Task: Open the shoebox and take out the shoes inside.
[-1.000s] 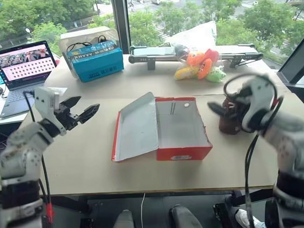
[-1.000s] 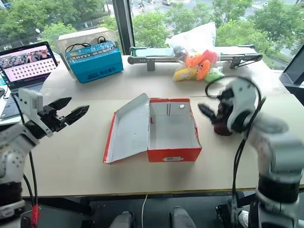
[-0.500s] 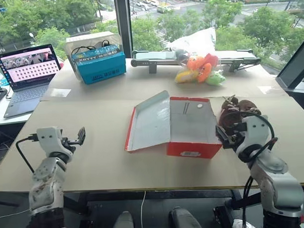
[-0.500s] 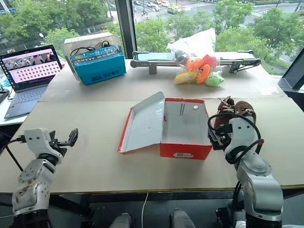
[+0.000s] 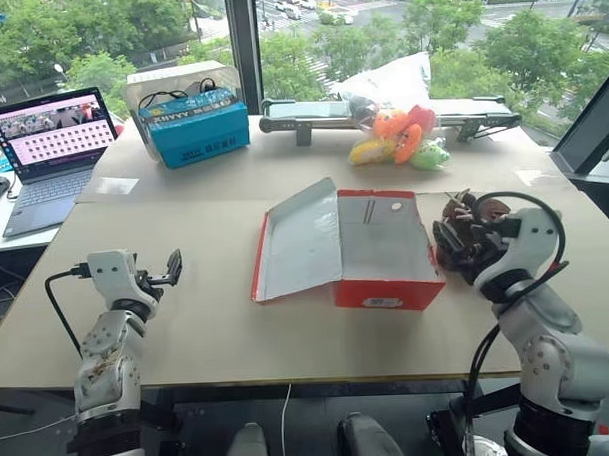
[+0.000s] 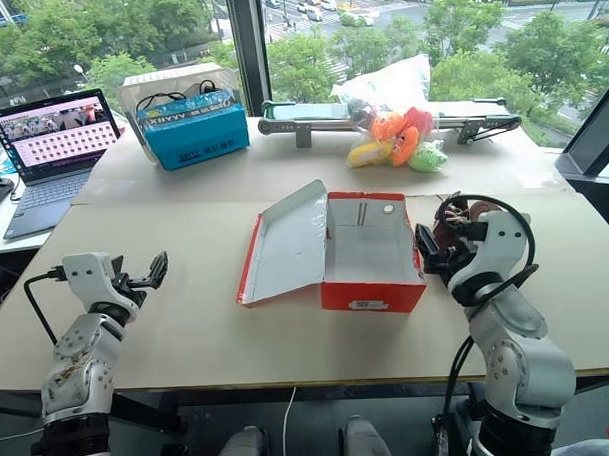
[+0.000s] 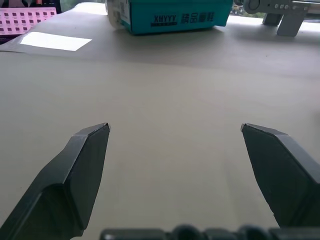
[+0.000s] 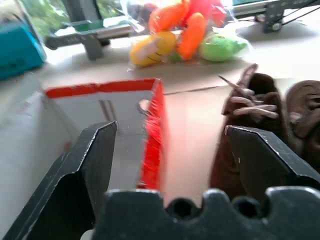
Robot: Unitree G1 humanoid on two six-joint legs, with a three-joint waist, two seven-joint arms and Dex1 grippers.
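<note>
The red shoebox (image 5: 381, 257) lies open mid-table, its lid (image 5: 297, 240) folded flat to the left and its grey-white inside bare. The two dark brown shoes (image 8: 252, 112) stand on the table just right of the box, partly hidden in the eye views behind my right hand. My right gripper (image 6: 426, 254) is open, held level between the box's right wall (image 8: 154, 131) and the shoes (image 6: 462, 214), with nothing between its fingers. My left gripper (image 5: 172, 267) is open just above bare table, far left of the box.
A blue-teal box (image 5: 196, 130) and a laptop (image 5: 50, 147) are at the back left. Colourful plush toys in a bag (image 5: 399, 135) and a long grey device (image 5: 310, 110) lie along the back. The table's front edge (image 5: 320, 373) is near both arms.
My left gripper has sunk to just above the table. My right gripper dipped toward the box's front corner, then rose beside the shoes. The box shifted a little to the right.
</note>
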